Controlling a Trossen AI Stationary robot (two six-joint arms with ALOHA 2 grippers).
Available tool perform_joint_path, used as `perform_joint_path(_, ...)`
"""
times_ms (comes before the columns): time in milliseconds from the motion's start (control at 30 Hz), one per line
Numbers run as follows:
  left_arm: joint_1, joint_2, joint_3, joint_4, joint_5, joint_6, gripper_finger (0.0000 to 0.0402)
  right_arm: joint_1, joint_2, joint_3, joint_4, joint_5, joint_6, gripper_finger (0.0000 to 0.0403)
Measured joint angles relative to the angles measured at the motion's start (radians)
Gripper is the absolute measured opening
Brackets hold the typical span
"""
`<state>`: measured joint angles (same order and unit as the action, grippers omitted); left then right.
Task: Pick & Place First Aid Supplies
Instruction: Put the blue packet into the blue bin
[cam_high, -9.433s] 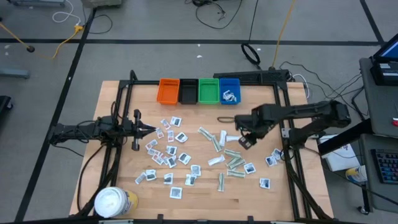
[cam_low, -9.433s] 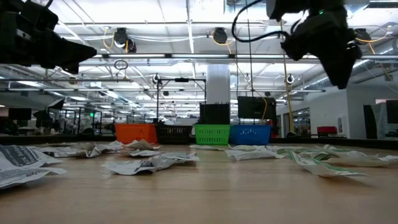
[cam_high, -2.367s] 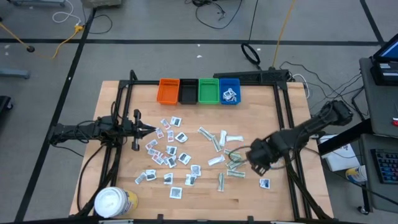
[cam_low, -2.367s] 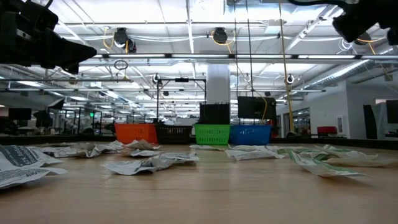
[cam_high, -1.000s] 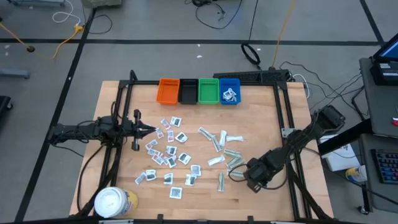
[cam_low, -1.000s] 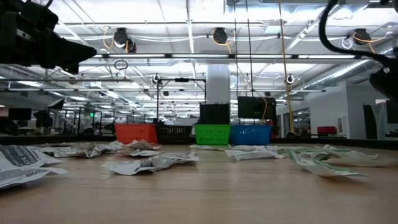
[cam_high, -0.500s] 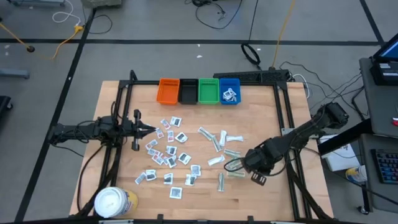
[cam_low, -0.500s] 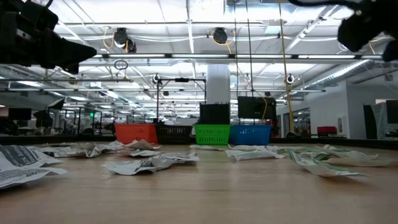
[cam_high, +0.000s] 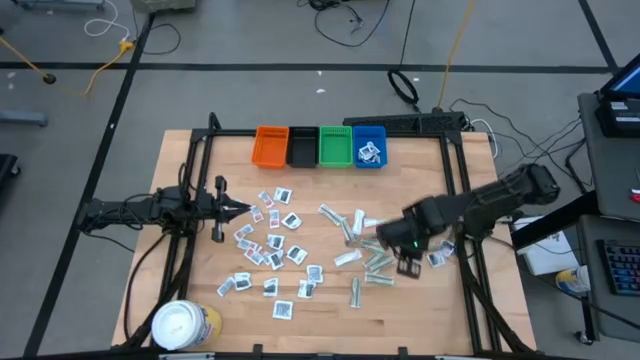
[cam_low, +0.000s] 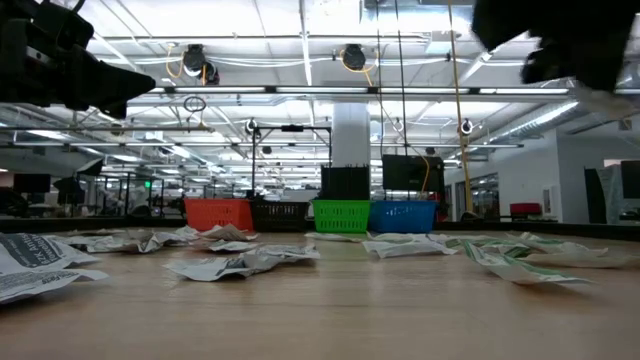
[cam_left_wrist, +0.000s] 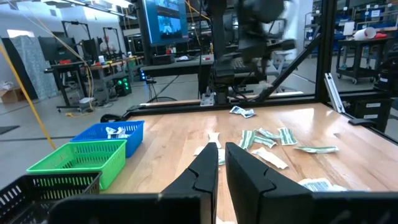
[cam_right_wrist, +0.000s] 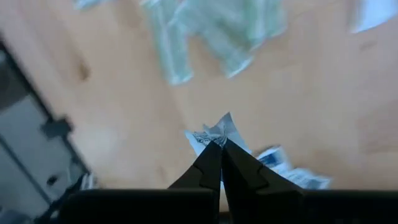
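Right wrist view: right gripper (cam_right_wrist: 217, 148) pinched on a white sachet (cam_right_wrist: 214, 134) by one corner, lifted above the strip wrappers (cam_high: 372, 258), well short of the blue bin (cam_high: 368, 147). Risk: thin corner grip, sachet could slip mid-carry. Left gripper (cam_high: 238, 209) nearly closed, empty, idle.

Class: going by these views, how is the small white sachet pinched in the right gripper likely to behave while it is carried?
The white sachet is probably floppy: it looks crumpled above the right gripper, whose fingertips are shut on one edge. It likely weighs little, being thin and flat. Pinched so narrowly, it might flutter or slip.
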<state>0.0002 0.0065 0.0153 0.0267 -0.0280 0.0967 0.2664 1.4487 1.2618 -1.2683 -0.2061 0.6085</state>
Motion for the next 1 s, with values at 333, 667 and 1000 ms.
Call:
perform_joint_path(333, 0.000, 0.000, 0.000, 0.000, 0.000, 0.000, 0.0037, -0.420, 0.000, 0.007, -0.005, 0.103, -0.192, 0.0000)
perform_joint_path(667, 0.000, 0.000, 0.000, 0.000, 0.000, 0.000, 0.0037, -0.821, 0.001, 0.007, -0.016, 0.136, -0.241, 0.0000)
perform_joint_path(1000, 0.000, 0.000, 0.000, 0.000, 0.000, 0.000, 0.0037, -0.999, 0.081, 0.064, -0.022, 0.132, -0.331, 0.0000)
